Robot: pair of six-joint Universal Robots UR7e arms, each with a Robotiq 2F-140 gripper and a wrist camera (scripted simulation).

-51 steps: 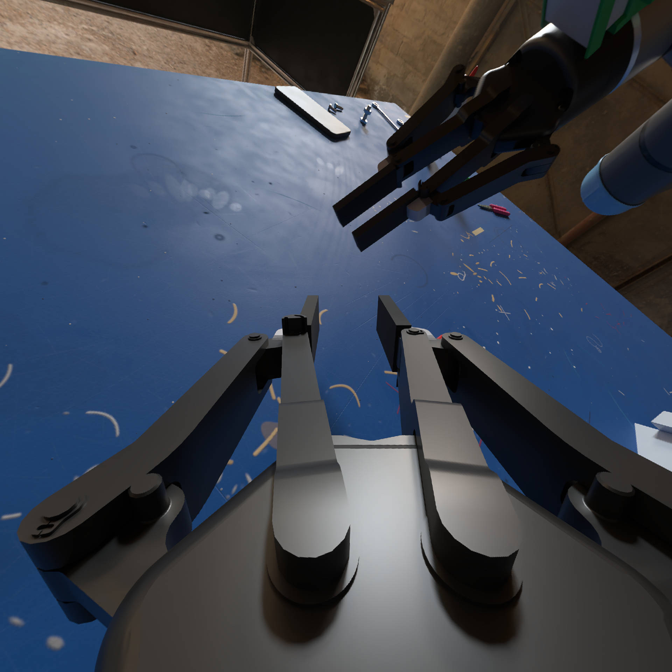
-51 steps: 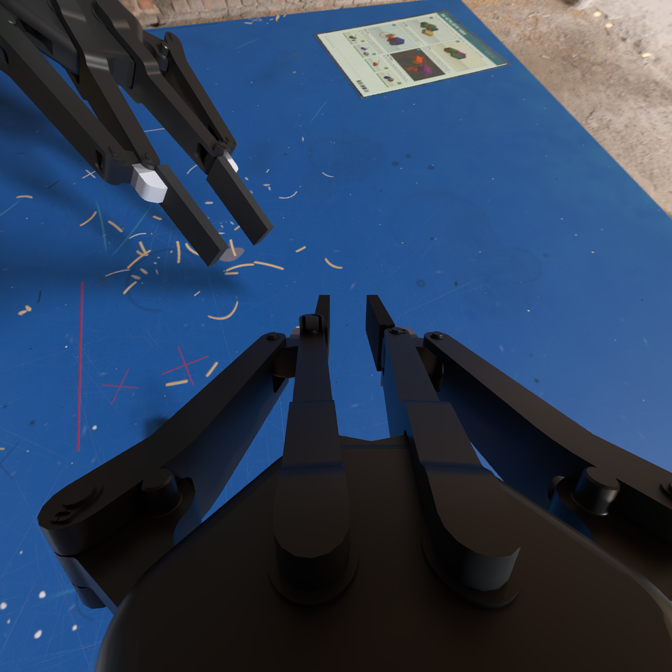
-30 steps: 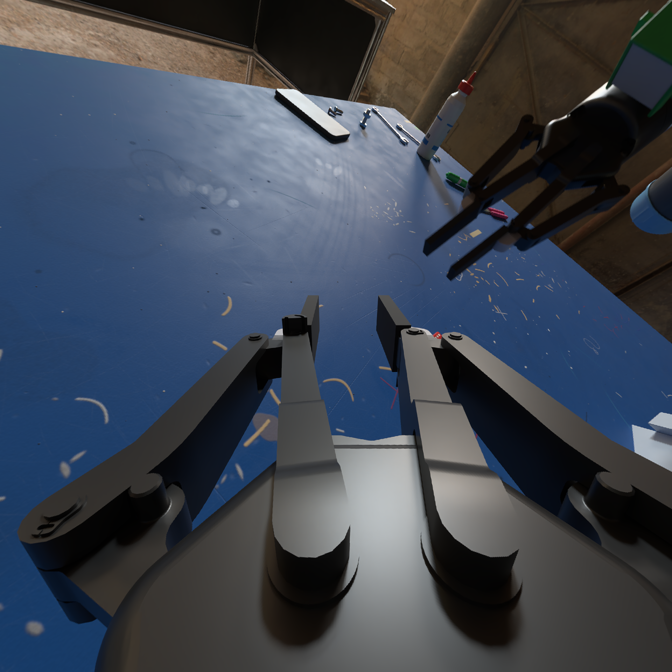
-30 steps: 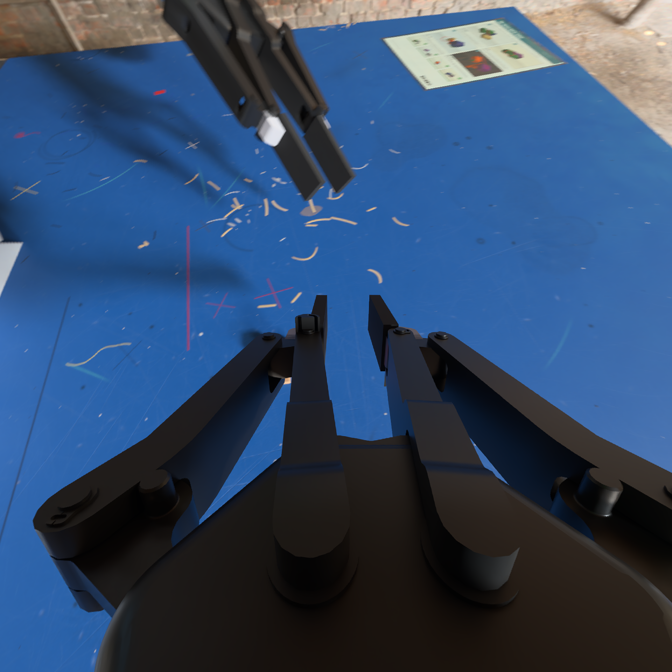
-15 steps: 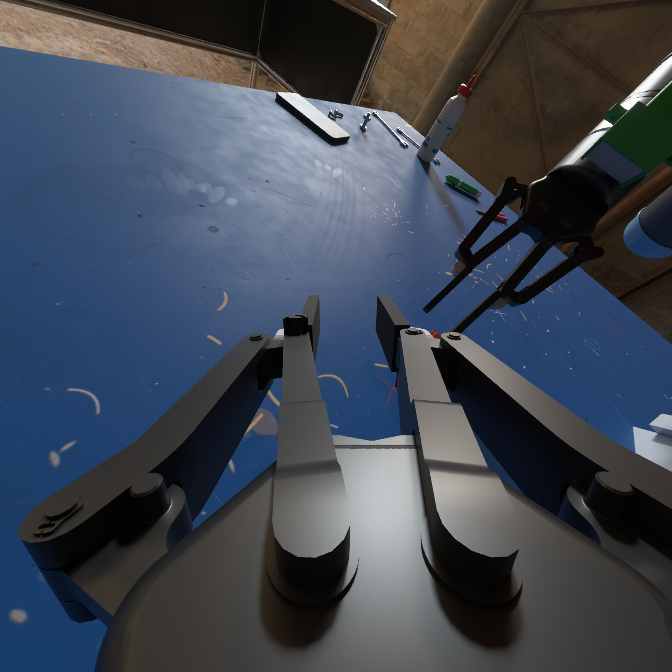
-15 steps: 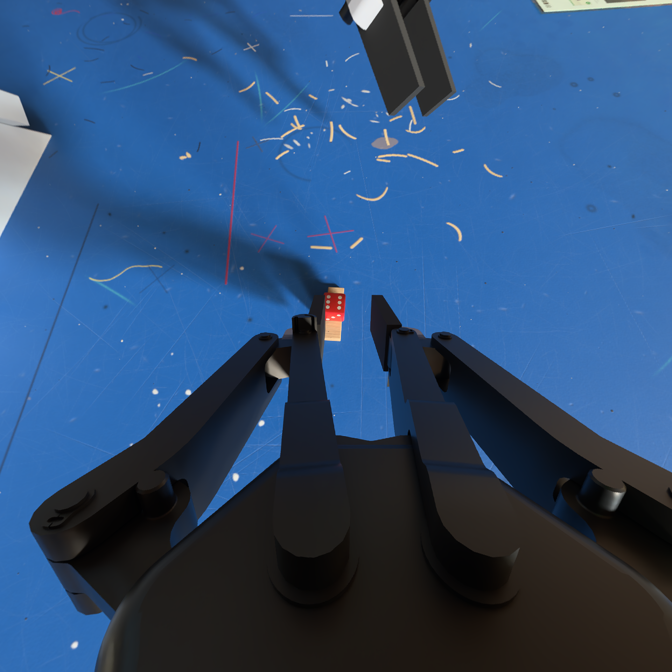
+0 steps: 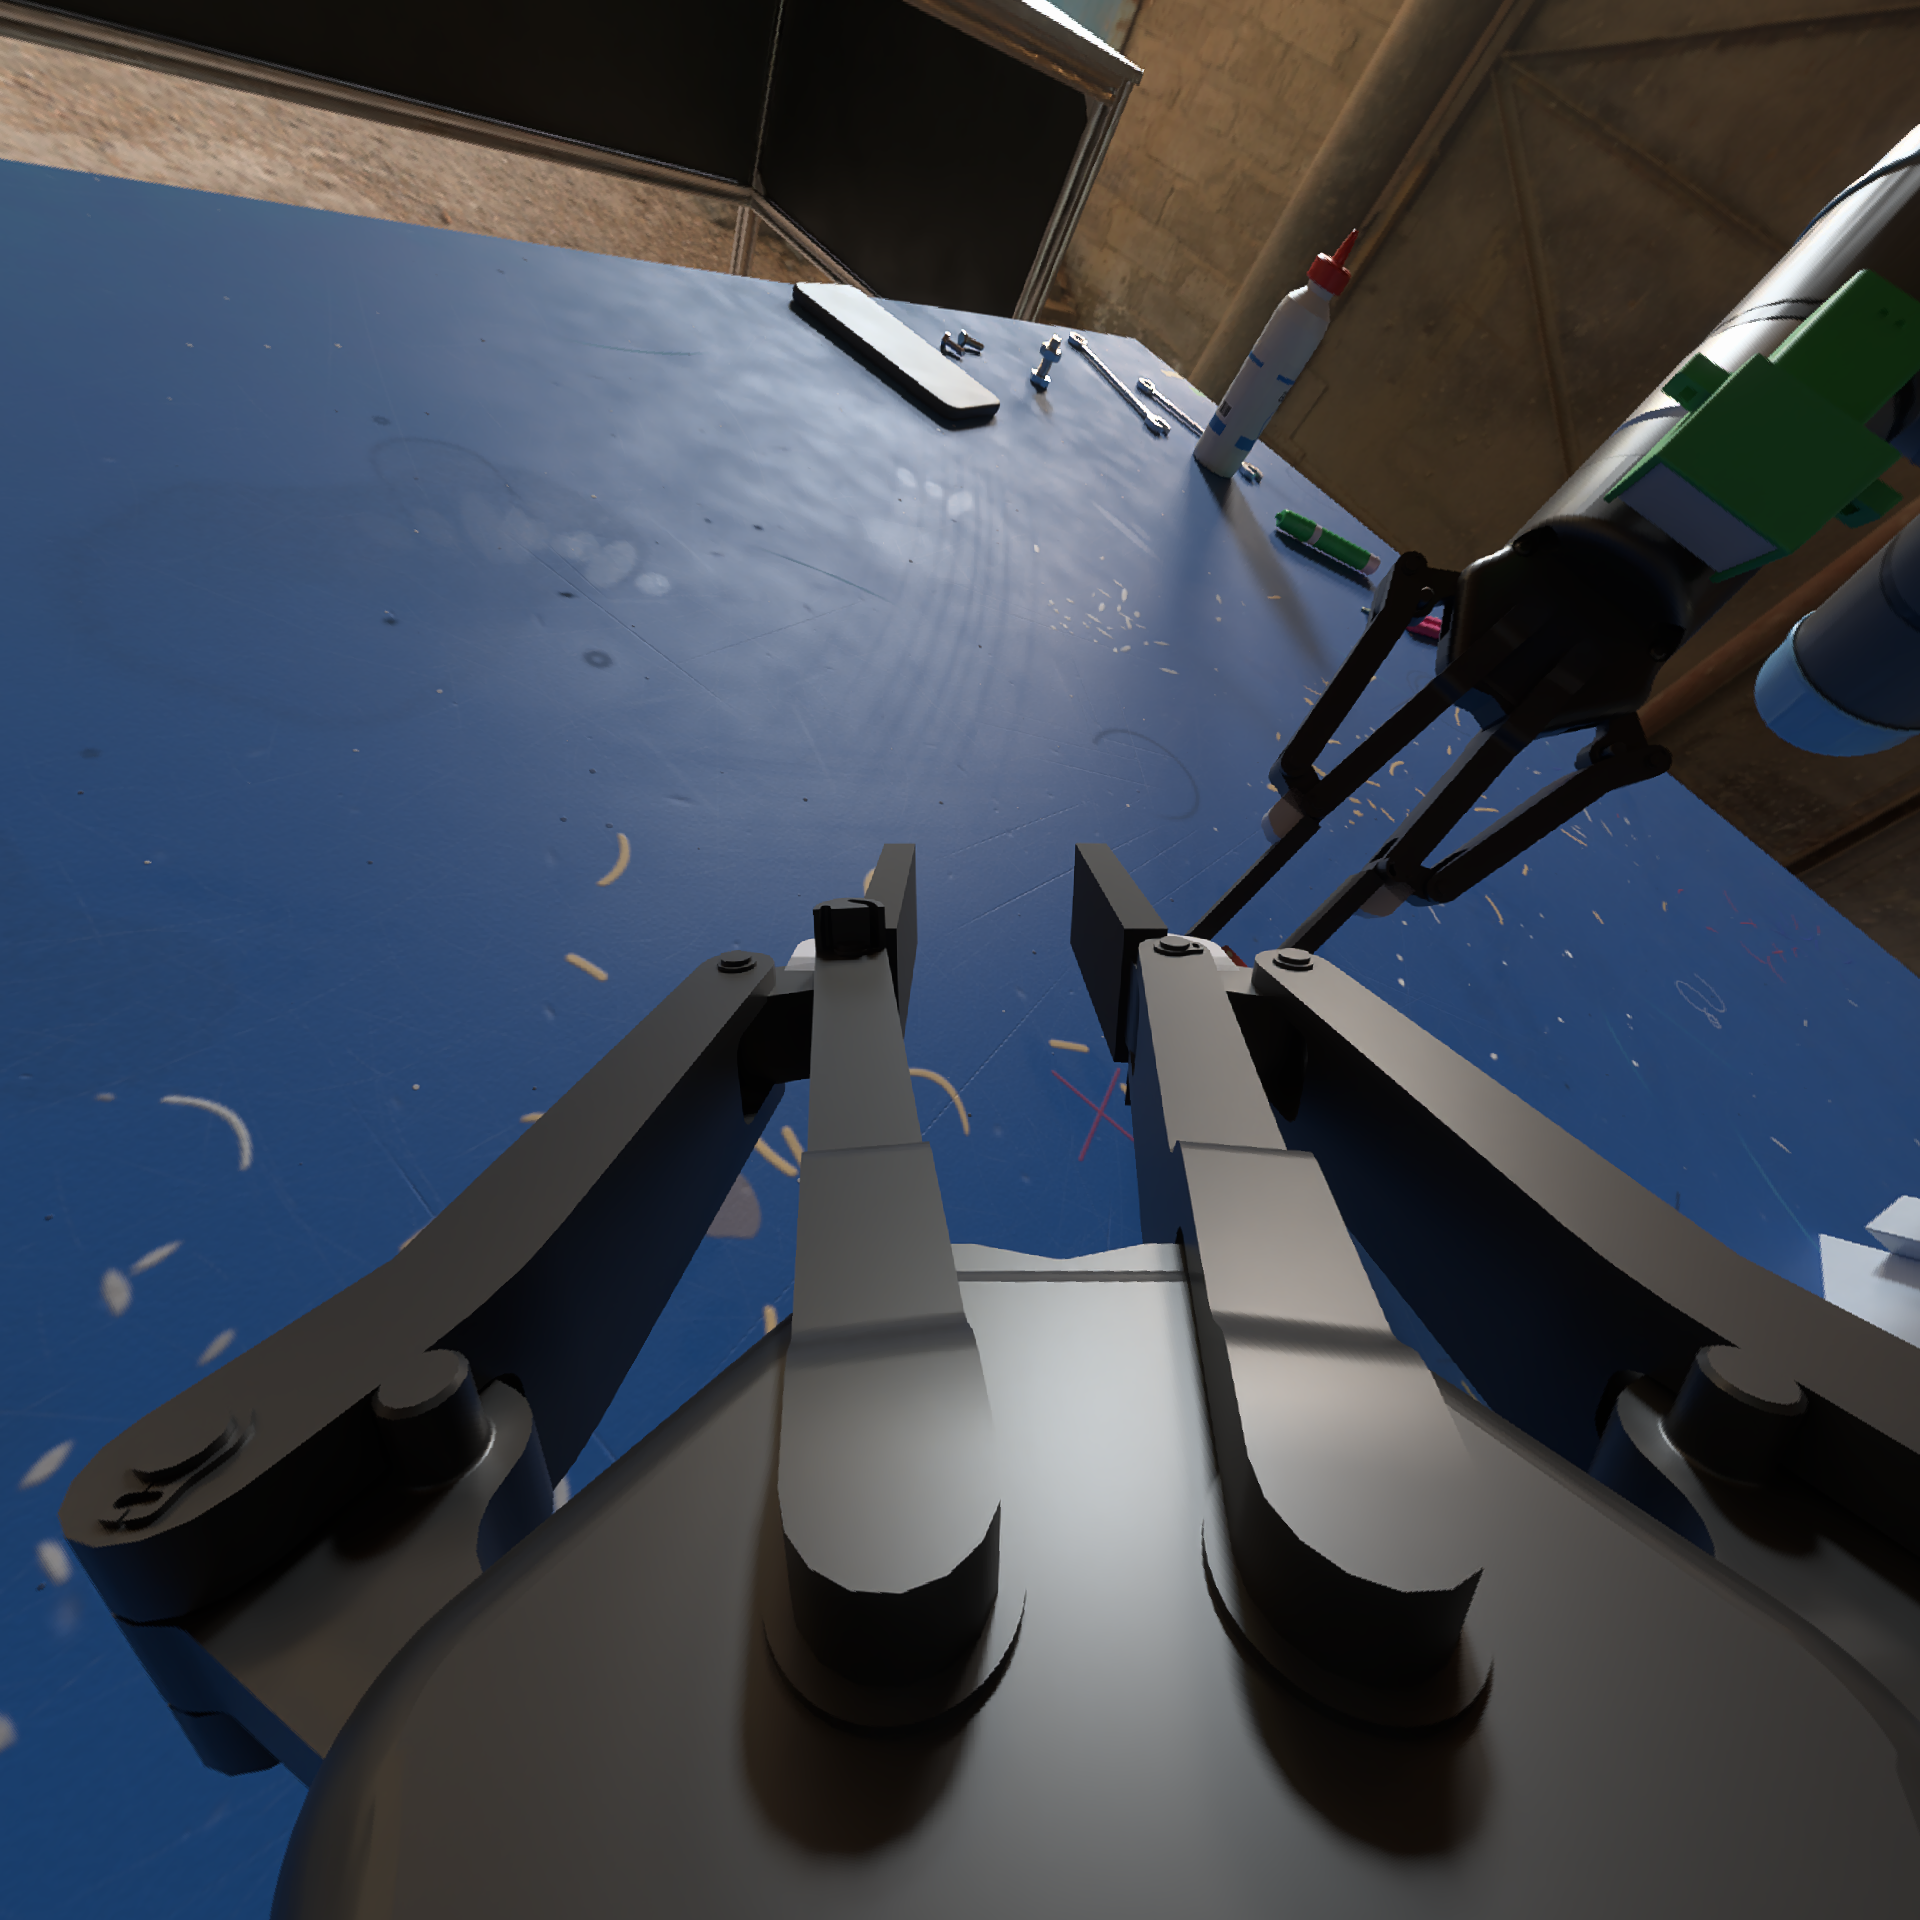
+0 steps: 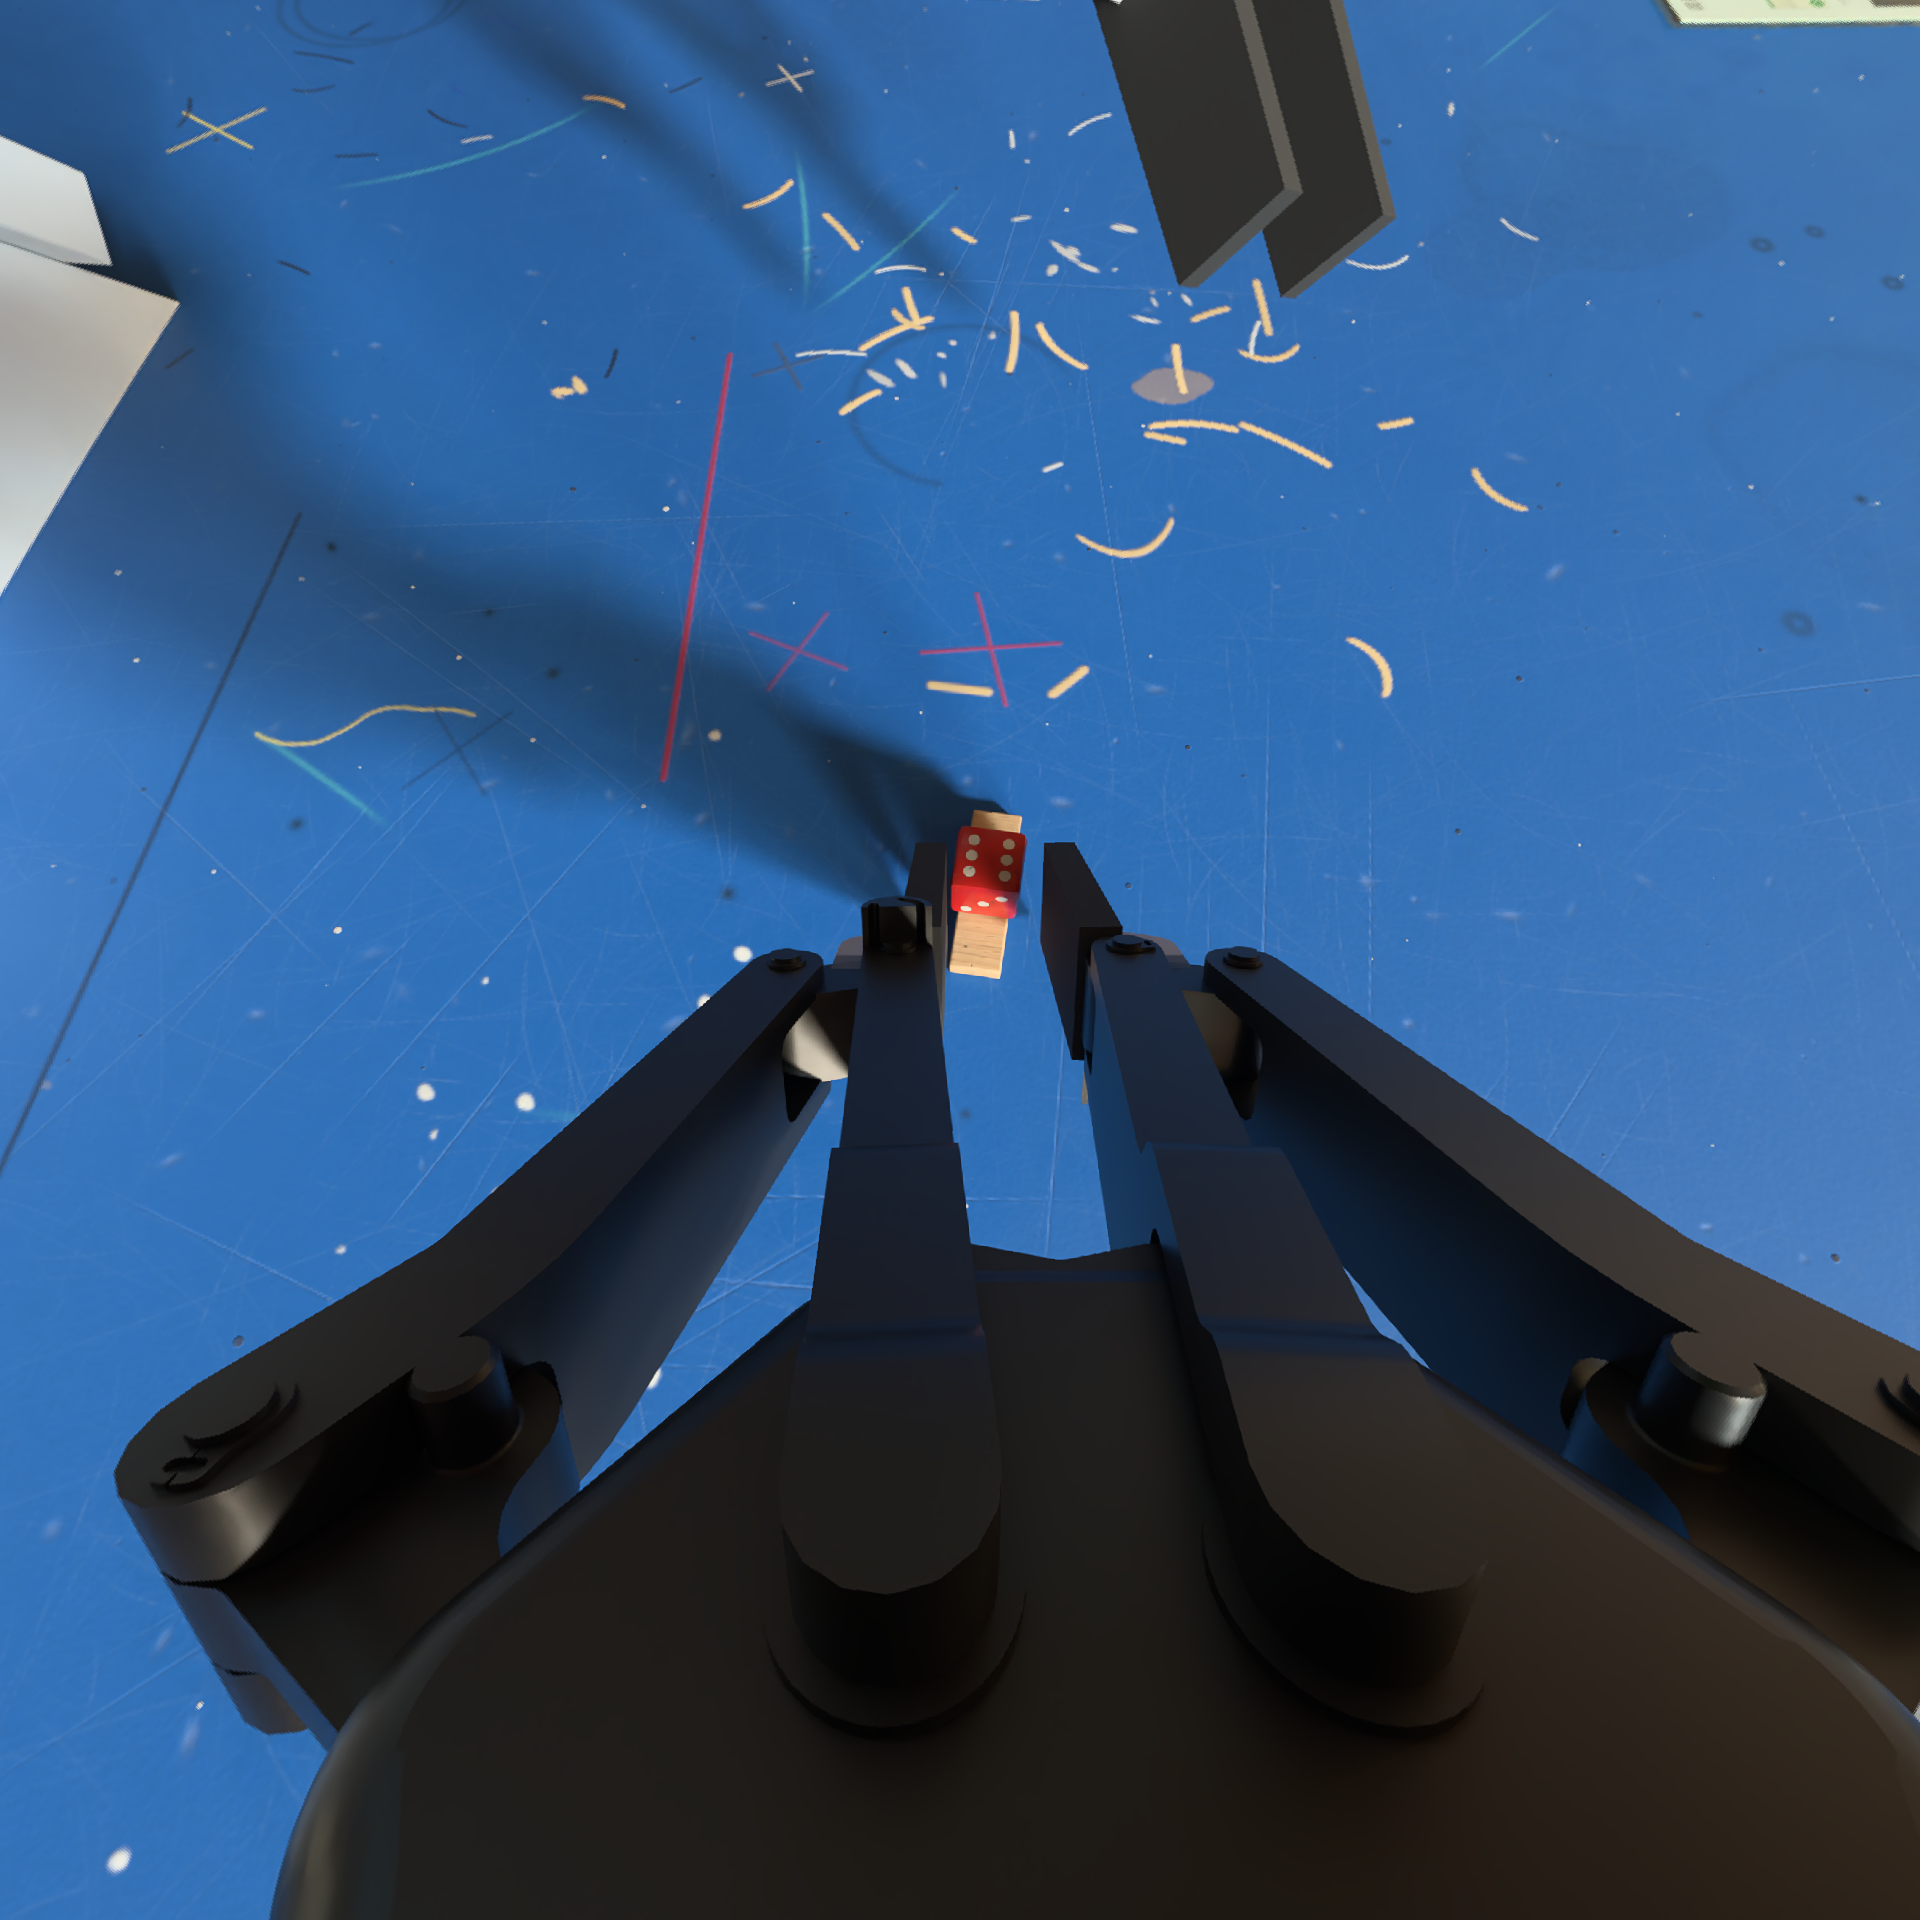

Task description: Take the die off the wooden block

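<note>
A red die (image 8: 987, 878) with white pips sits on a small wooden block (image 8: 979, 948) on the blue table (image 8: 1455, 831). In the right wrist view my right gripper (image 8: 995, 868) is open and points down over them. The die shows in the gap between the two fingertips, close to the left finger (image 8: 928, 883). I cannot tell whether they touch. My left gripper (image 7: 995, 894) is open and empty above bare table. In its view the right gripper (image 7: 1262, 914) reaches down at the right, and the die is almost hidden behind my finger.
At the table's far end lie a black bar (image 7: 894, 353), wrenches (image 7: 1122, 384), a glue bottle (image 7: 1262, 374) and a green marker (image 7: 1325, 540). A white box (image 8: 52, 291) stands at the left. The left gripper's fingers (image 8: 1247, 156) hang at the top. Wood shavings are scattered about.
My right gripper has swung across and down, away from the left gripper, and the die on its block has come into the gap between its fingers. The left gripper has barely moved.
</note>
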